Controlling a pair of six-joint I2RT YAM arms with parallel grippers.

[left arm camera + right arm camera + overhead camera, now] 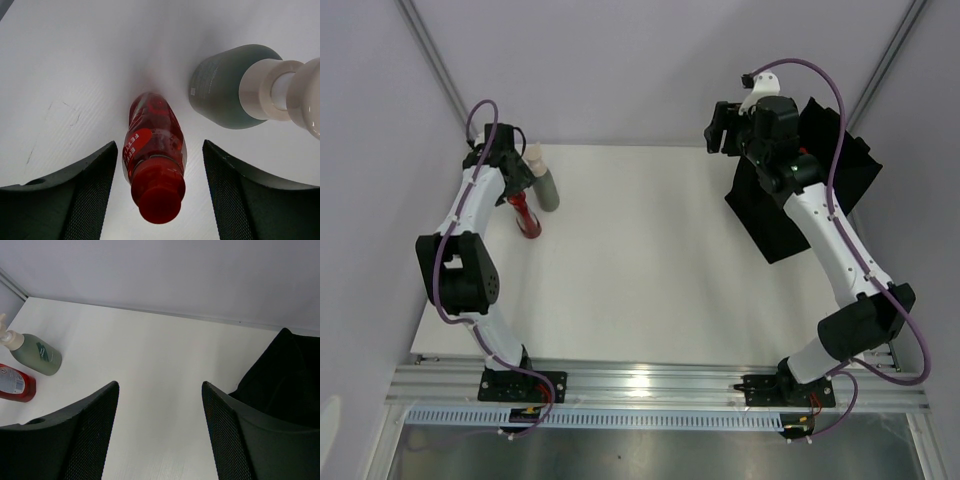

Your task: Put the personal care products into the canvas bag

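An all-red bottle (155, 140) stands on the white table with its cap toward my left wrist camera. My left gripper (159, 145) straddles its neck, open, with a gap on each side. Beside it stands a grey-green bottle (220, 85) with a cream cap (260, 90). From above, the red bottle (527, 217) and the grey-green bottle (547, 187) are at the far left under my left gripper (513, 190). The black canvas bag (800, 200) lies at the far right. My right gripper (720, 135) hovers open and holds nothing, left of the bag (285, 375).
The white table (650, 260) is boxed in by lilac walls at the back and sides. An aluminium rail (650, 385) runs along the near edge under both arm bases. The right arm reaches over the bag.
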